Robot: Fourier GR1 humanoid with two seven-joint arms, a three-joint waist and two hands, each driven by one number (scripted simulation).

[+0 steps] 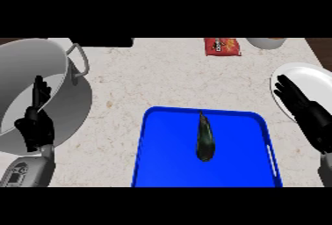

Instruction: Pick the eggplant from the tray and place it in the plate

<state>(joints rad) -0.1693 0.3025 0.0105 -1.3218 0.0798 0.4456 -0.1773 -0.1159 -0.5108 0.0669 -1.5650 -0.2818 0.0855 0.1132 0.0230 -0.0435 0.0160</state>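
Right hand [310, 115], at the view's right edge, fingers straight and released, holding nothing; it lies over the lower left part of the white plate [312, 78], whose rim shows above and to the right of it. Left hand [35, 122], at the view's left, likewise open with fingers pointing up, resting in front of the large grey pot [45, 88], whose handle [81, 59] projects toward the counter's middle. Blue tray [162, 162], centred low on the speckled counter [168, 74], between the two hands and apart from both. Eggplant [204, 141], dark and slender, lying lengthwise near the tray's middle, its narrow tip toward the far rim, touched by neither hand. Red packet [223, 46] at the counter's far edge; to its right, a pale round vessel [266, 42], only partly in view.
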